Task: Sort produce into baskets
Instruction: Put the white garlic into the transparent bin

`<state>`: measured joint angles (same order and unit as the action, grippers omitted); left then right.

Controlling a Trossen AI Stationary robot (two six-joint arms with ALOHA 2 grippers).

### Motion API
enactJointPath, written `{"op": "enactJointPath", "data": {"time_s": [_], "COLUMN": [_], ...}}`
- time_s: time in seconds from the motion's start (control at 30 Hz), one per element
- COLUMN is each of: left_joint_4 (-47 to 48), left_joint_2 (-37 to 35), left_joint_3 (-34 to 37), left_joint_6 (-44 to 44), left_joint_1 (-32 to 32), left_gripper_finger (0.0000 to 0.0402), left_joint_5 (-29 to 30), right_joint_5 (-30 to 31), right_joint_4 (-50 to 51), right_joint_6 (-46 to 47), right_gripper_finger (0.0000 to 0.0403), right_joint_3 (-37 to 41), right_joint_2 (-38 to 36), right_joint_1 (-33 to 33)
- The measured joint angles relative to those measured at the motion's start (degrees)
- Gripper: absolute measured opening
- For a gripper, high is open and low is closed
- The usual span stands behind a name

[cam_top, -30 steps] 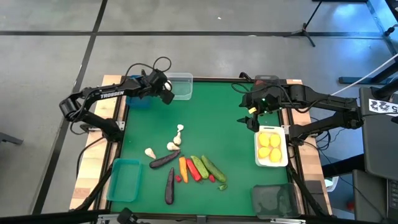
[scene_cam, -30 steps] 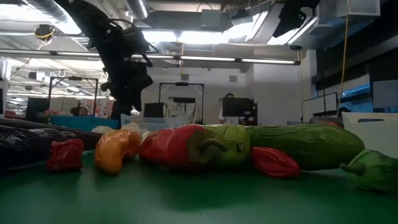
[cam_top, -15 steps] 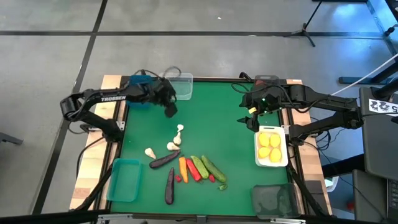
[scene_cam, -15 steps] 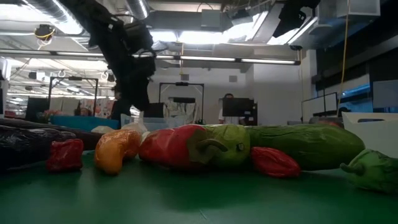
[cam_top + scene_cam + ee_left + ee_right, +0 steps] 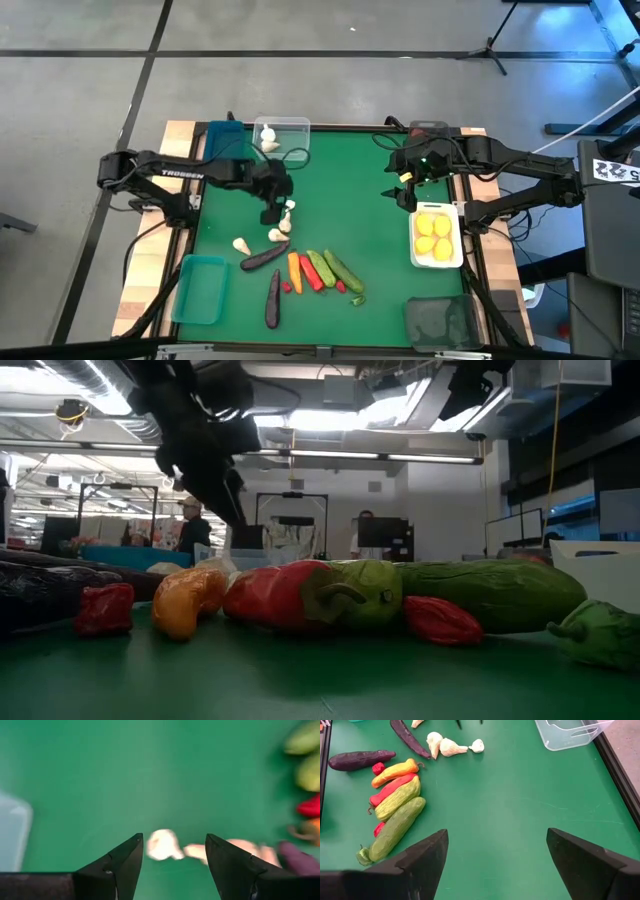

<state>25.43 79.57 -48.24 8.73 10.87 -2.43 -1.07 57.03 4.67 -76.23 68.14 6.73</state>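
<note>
1. The left gripper (image 5: 272, 214) hangs over the green mat (image 5: 350, 180), just beside the garlic (image 5: 288, 208); its fingers (image 5: 125, 860) stand apart with nothing between them.
2. In the left wrist view a garlic piece (image 5: 162, 845) lies on the mat past the open fingers, another (image 5: 239, 849) just beside it.
3. The clear basket (image 5: 282, 137) sits at the far edge with two garlic (image 5: 267, 138) pieces inside; the blue basket (image 5: 224, 133) is next to it.
4. The right gripper (image 5: 403, 195) waits near the white basket (image 5: 437, 240), jaws wide and empty (four lemons (image 5: 434, 235) lie in that basket).
5. Eggplants (image 5: 265, 258), an orange pepper, a red pepper (image 5: 310, 272) and cucumbers (image 5: 331, 268) lie together near the front, unsorted.
6. The teal basket (image 5: 198, 290) sits front left, a dark basket (image 5: 440, 322) front right.
</note>
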Motion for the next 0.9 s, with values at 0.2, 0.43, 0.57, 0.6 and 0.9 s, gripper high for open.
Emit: {"op": "enactJointPath", "data": {"time_s": [0.2,0.43,0.57,0.6,0.9], "left_joint_4": [-8.06,-19.05,-23.97,-24.80,-32.23], "left_joint_2": [-0.02,0.00,0.00,0.00,0.15], "left_joint_3": [4.53,12.20,15.30,15.83,19.87], "left_joint_6": [2.08,1.87,1.13,1.05,0.86], "left_joint_1": [-1.44,0.09,0.81,0.97,3.60], "left_gripper_finger": [0.0210,0.0210,0.0210,0.0210,0.0210], "left_joint_5": [-2.13,-1.55,-1.41,-1.43,-1.39], "right_joint_5": [0.01,0.01,0.01,0.01,0.01], "right_joint_4": [-0.01,-0.01,-0.01,-0.02,-0.08], "right_joint_6": [0.02,0.02,0.02,0.02,0.02], "right_gripper_finger": [0.0335,0.0335,0.0335,0.0335,0.0335], "right_joint_3": [0.00,0.00,0.00,0.00,0.00], "right_joint_2": [0.00,-0.02,-0.01,-0.02,-0.02], "right_joint_1": [-0.01,-0.01,-0.01,0.01,-0.01]}}
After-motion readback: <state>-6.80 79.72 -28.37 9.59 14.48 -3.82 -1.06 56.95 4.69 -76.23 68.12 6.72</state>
